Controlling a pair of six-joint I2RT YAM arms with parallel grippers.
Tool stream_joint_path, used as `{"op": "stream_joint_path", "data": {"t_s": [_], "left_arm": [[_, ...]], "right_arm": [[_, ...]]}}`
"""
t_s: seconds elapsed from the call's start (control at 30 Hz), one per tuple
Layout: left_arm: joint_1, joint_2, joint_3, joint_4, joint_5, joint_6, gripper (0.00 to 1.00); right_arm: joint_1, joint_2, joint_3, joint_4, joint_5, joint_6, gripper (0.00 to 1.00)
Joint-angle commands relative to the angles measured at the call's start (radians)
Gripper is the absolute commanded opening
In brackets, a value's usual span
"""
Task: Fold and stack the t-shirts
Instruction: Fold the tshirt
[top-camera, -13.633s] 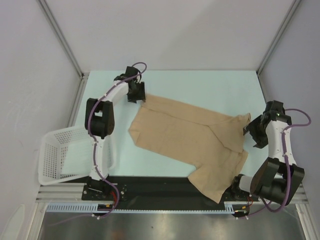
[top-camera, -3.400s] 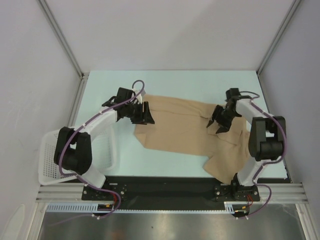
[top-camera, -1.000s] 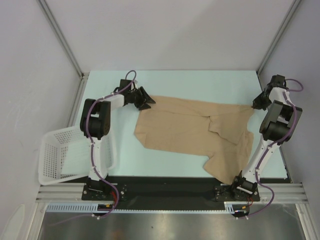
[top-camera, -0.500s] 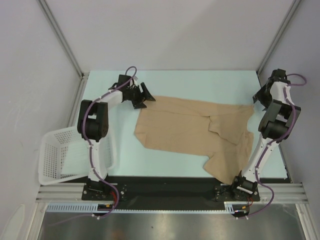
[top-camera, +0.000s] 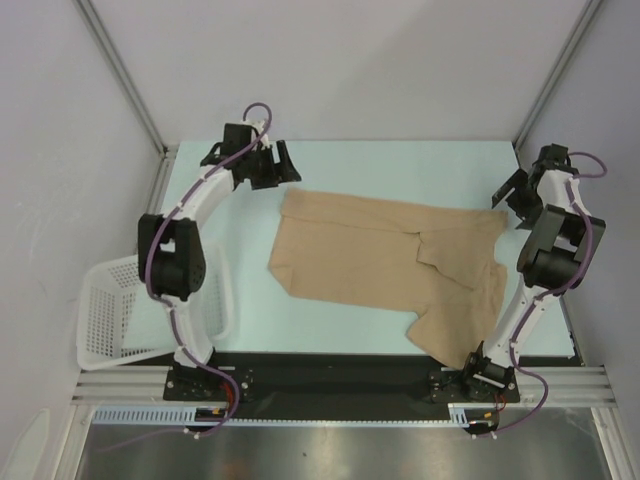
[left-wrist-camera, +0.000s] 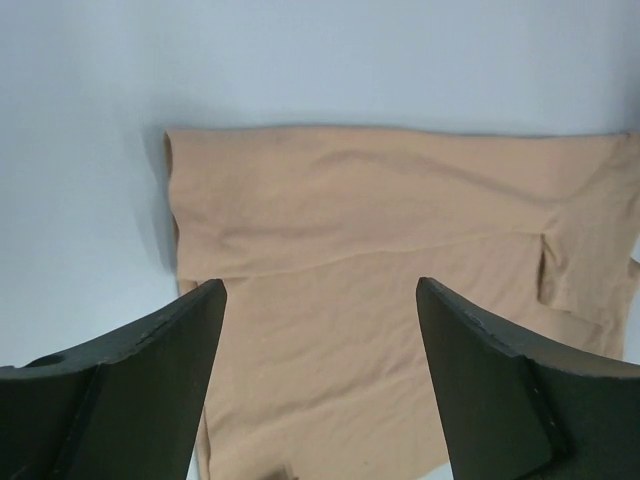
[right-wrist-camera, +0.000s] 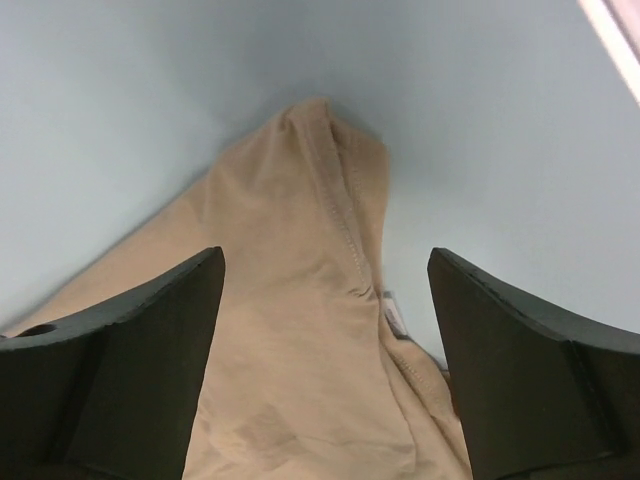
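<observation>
Right wrist view: seam stitching and white tag (right-wrist-camera: 393, 316) on the t-shirt (right-wrist-camera: 300, 340), invisible from above.
Left gripper (top-camera: 281, 165): jaws wide, empty.
Right gripper (top-camera: 510, 190): spread, empty.
Basket (top-camera: 100, 320): near left, clear of the cloth.

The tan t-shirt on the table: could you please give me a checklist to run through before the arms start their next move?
1. The left hand is open and holds nothing: ok.
2. The right hand is open and holds nothing: ok.
3. The tan t-shirt lies flat in one layer: not ok; its right side is folded over and creased.
4. The shirt's far left corner is exposed for a grasp: ok.
5. The white lattice basket sits apart from the shirt: ok.
6. Front or back of the shirt faces up: cannot tell.
</observation>
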Motion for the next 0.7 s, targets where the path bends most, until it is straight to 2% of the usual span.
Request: {"op": "stream_joint_path", "data": {"t_s": [0.0,0.17,0.4,0.67], "left_arm": [[0.002,0.144,0.095,-0.029,-0.057,0.063,0.83],[0.014,0.288,0.25,-0.075,-0.096,0.101,0.84],[0.023,0.345,0.247,-0.017,-0.068,0.09,0.79],[0.025,0.432,0.304,-0.044,-0.033,0.093,0.73]], "right_arm": [[-0.03,-0.045,-0.076,0.079,-0.102,-0.012,0.89],[-0.074,-0.022,-0.113,0.094,-0.172,-0.048,0.85],[-0.096,0.029,-0.113,0.148,-0.251,-0.092,0.74],[-0.094,0.081,-0.107,0.174,-0.317,-0.117,0.73]]}}
